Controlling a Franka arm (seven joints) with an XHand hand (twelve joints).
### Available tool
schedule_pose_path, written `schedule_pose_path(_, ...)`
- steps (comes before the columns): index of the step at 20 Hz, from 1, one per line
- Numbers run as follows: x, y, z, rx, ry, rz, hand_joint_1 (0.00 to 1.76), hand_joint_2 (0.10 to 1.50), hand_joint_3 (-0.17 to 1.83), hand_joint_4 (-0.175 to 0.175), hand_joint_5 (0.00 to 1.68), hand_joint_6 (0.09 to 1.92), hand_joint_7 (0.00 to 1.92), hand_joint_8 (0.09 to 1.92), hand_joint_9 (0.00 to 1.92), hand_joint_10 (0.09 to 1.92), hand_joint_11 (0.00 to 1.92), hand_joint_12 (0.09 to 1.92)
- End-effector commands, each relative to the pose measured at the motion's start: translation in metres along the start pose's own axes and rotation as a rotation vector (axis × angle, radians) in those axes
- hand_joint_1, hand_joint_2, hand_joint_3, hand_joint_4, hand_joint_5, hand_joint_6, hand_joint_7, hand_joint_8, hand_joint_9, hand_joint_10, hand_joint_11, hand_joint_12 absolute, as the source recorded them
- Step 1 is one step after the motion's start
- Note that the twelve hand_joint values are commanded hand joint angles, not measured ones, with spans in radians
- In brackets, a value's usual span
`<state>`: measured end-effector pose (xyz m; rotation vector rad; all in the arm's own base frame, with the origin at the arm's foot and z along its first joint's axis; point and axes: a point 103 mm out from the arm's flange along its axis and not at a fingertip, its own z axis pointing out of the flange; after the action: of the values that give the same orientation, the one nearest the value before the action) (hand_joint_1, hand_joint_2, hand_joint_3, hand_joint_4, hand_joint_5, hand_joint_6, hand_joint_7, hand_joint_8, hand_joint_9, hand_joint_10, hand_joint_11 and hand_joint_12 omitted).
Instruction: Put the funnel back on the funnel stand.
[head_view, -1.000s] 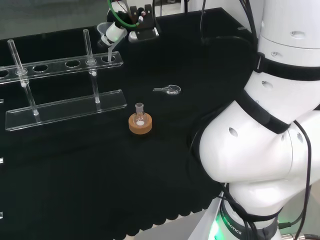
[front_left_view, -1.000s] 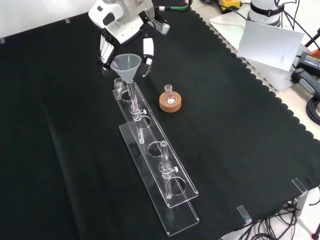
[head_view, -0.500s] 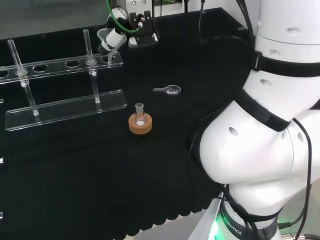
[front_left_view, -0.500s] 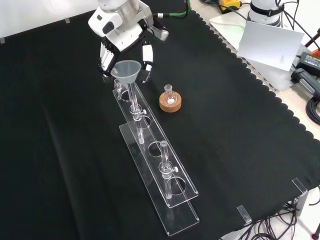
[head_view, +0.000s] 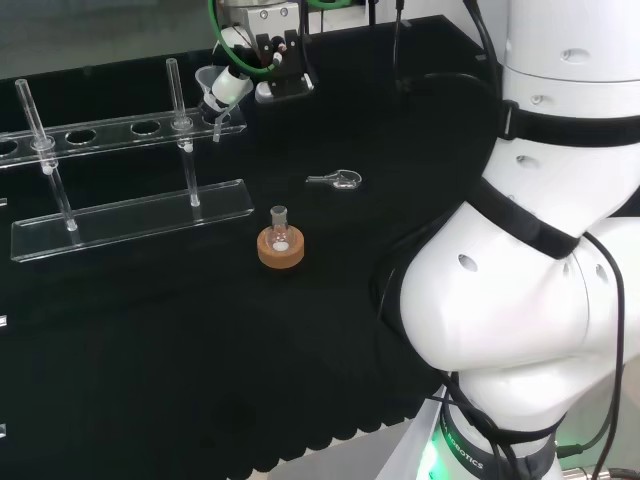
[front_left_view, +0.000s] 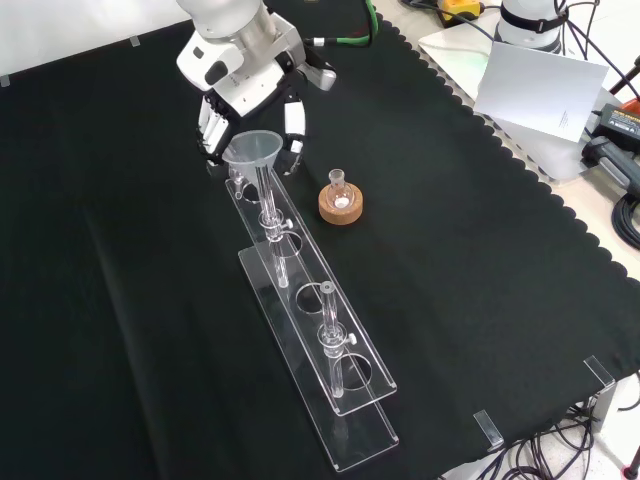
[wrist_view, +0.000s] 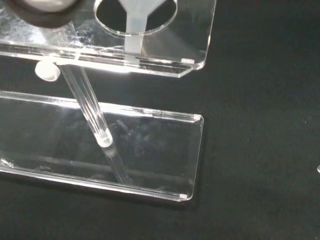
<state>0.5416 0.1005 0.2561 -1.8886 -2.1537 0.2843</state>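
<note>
Nearest the front camera, the clear plastic funnel stand (front_left_view: 310, 330) runs away as two long flat shelves joined by thin rods. At the stand's far end the cone-shaped clear funnel (front_left_view: 252, 151) has its stem through the end hole (wrist_view: 135, 15), seemingly almost seated. Behind the stand, the hand (front_left_view: 245, 95) curls around the funnel; letting go remains.

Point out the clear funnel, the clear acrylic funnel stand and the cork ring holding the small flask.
Clear funnel (front_left_view: 251, 151), front view, on its cone rim.
Clear acrylic funnel stand (front_left_view: 365, 433), front view, on its base plate's near end.
Cork ring (head_view: 280, 251), head view, on its front wall.
</note>
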Motion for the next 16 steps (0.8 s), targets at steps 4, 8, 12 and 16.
schedule_pose_path(4,-0.002,-0.005,0.005,0.080,0.021,-0.011,0.66,0.67,0.35,-0.082,0.10,0.11,0.01,0.35,0.11,0.80,0.19,1.40)
schedule_pose_path(8,0.000,-0.014,0.000,0.064,0.030,-0.024,0.60,0.67,0.26,-0.077,0.01,0.09,0.00,0.09,0.01,0.71,0.08,1.44)
schedule_pose_path(12,-0.003,-0.031,-0.014,0.022,0.032,-0.024,0.57,0.66,0.22,-0.076,0.00,0.09,0.00,0.09,0.00,0.69,0.06,1.46)
schedule_pose_path(16,-0.012,-0.056,-0.035,-0.023,0.034,-0.009,0.57,0.69,0.18,-0.079,0.05,0.09,0.05,0.09,0.02,0.79,0.09,1.45)
